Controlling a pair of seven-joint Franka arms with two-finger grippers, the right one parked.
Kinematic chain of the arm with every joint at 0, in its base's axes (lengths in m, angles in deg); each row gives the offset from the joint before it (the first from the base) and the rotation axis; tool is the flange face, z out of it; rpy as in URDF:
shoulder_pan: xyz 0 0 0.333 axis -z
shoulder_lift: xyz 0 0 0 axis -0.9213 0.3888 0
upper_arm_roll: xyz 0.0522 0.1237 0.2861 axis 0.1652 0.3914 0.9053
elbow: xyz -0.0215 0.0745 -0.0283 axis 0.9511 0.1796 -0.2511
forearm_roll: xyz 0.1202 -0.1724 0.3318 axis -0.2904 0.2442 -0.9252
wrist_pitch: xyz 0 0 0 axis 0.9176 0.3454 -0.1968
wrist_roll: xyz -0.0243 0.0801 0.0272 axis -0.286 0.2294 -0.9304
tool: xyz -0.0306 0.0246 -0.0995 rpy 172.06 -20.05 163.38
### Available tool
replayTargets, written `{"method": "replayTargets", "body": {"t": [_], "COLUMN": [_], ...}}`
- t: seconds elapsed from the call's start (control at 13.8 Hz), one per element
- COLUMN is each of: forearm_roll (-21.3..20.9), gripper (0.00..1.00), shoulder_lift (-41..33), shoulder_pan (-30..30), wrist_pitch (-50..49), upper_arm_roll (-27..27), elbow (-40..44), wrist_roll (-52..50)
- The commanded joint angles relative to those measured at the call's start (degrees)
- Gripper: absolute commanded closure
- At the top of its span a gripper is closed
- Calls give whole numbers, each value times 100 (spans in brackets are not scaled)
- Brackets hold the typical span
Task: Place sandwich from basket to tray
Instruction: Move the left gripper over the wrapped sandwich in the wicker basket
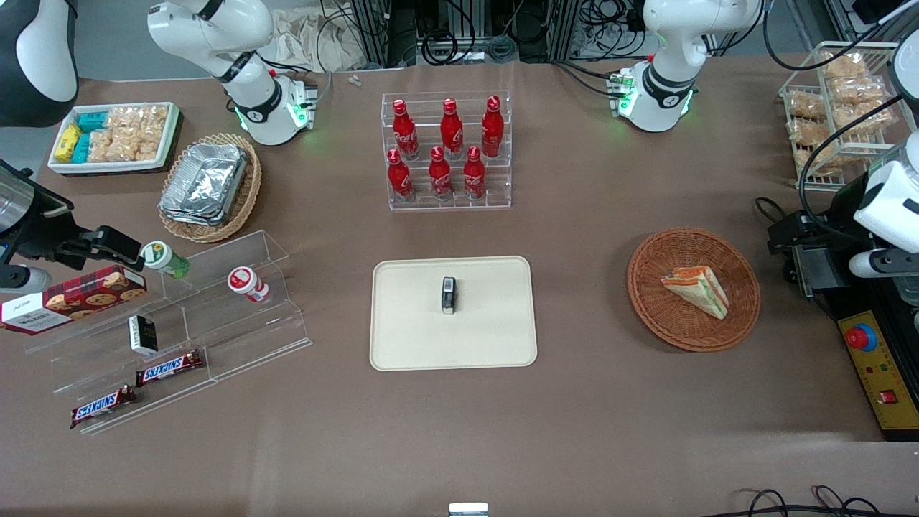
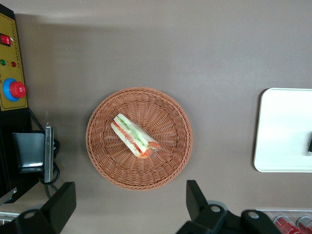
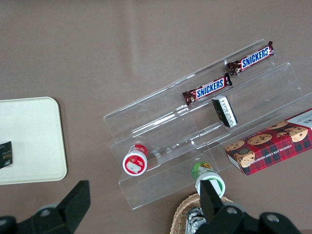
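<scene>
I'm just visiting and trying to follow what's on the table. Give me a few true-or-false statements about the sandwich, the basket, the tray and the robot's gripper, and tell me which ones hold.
1. The sandwich lies inside the reddish-brown basket. True.
2. The gripper is shut on the sandwich. False: its fingers are spread open above the basket, and the sandwich lies untouched.
3. The tray holds nothing at all. False: a small dark packet lies on it.
4. The red bottles stand in a clear rack, farther from the front camera than the tray. True.
5. The sandwich shares the basket with foil containers. False: those sit in a lighter wicker basket toward the parked arm's end of the table.
</scene>
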Motion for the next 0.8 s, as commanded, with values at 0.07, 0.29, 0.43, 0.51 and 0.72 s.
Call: {"method": "replayTargets", "body": {"t": [0.07,0.29,0.43,0.51,0.72], "forearm_roll": [55,55,64,125,265], "gripper": [0,0,0,0,1], "shoulder_lift": [96,96,96,165,114], "shoulder_pan": [-28,-28,-28,-28,-28], "wrist_pitch": [-158,-167,-438,-701,-643], "upper_arm_roll": [126,135,257,345,459], "elbow": [215,180,49,39,-215], "wrist_roll": [74,66,5,-83,-915]}}
